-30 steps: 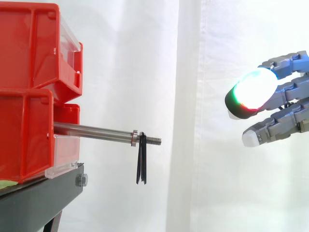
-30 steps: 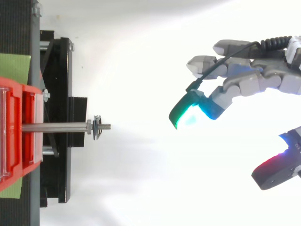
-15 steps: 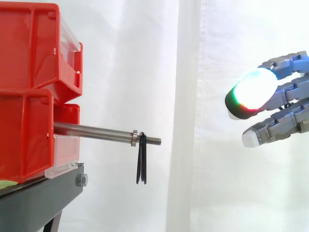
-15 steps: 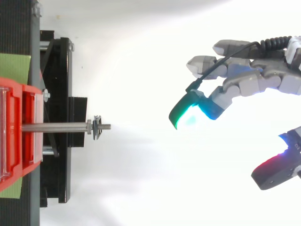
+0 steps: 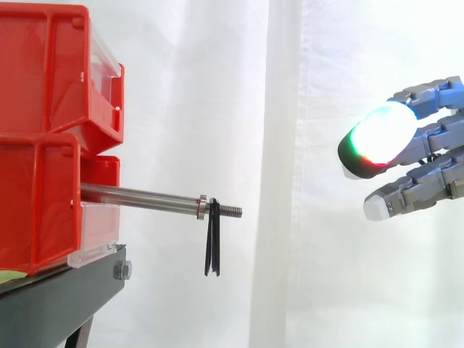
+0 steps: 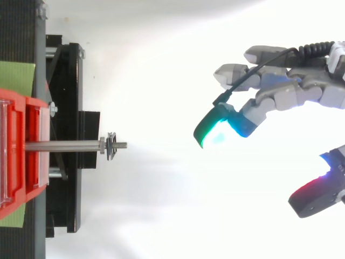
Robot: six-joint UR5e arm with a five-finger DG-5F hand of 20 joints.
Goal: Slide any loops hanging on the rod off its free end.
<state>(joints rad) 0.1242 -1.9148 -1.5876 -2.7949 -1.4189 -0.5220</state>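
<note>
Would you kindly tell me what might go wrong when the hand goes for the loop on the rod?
The loop is thin, so the thick pads of the open hand may miss it. It hangs on the threaded tip of the rod, where it may snag while sliding off.

text: none legible | labels: none legible | brands: none legible | numbers: none legible | signs: none legible
</note>
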